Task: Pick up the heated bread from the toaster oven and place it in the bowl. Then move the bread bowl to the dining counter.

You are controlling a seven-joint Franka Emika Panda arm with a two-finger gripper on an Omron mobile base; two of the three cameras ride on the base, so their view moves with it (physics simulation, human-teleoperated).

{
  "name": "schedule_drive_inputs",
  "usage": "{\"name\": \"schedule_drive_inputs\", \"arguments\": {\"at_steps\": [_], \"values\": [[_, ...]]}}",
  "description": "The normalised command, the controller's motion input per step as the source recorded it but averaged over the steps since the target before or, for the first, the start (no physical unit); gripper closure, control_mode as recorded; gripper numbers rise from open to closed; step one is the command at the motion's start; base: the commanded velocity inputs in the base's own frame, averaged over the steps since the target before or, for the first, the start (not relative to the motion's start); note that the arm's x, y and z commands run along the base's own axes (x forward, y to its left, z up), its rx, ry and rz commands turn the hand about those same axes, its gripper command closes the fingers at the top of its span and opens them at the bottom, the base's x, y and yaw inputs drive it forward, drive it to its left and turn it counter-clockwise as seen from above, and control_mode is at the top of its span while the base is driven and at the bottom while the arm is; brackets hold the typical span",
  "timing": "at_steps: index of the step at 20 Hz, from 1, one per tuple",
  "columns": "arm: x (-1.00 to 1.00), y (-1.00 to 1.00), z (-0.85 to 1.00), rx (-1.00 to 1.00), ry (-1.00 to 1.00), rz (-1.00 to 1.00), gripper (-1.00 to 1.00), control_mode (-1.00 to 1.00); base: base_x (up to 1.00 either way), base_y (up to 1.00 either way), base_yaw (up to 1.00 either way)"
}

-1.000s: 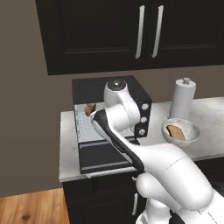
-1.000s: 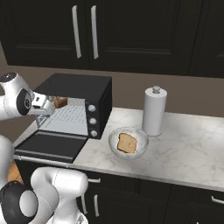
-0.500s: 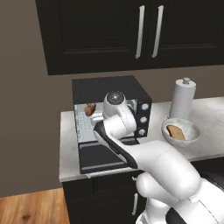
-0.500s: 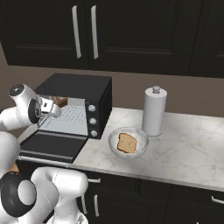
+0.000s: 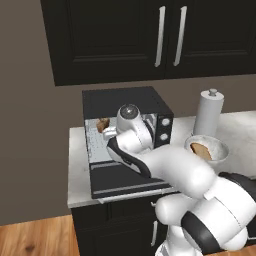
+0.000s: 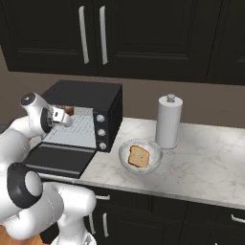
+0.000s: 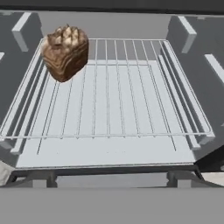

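Gripper point(image 6: 66, 119) of the white arm hovers at the mouth of the black boxy toaster oven point(image 5: 127, 102), its finger state impossible to tell, while the small chunky golden-brown bread piece point(image 7: 65, 52) rests on the silver wire rack point(image 7: 113, 94), in a back corner.

Golden-brown bread point(image 7: 65, 52), silver wire rack point(image 7: 118, 96), black toaster oven point(image 6: 91, 98).
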Motion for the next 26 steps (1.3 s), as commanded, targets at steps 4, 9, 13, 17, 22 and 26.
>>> {"name": "schedule_drive_inputs", "arguments": {"at_steps": [4,9,13,17,22,26], "values": [[0.39,0.00,-0.31,0.00,0.00,-0.01,-1.00,-1.00,0.00,0.00,0.00],[0.40,-0.01,-0.32,0.00,0.00,-0.01,-1.00,-1.00,0.00,0.00,0.00],[0.38,-0.01,-0.35,0.00,0.00,-0.01,-1.00,-1.00,0.00,0.00,0.00],[0.35,-0.02,-0.32,0.00,0.00,-0.01,-1.00,-1.00,0.00,0.00,0.00],[0.19,-0.06,-0.30,0.01,0.00,-0.03,-1.00,-1.00,0.00,0.00,0.00],[0.00,-0.14,-0.23,0.01,0.05,-0.04,-1.00,-1.00,0.00,0.00,0.00]]}}
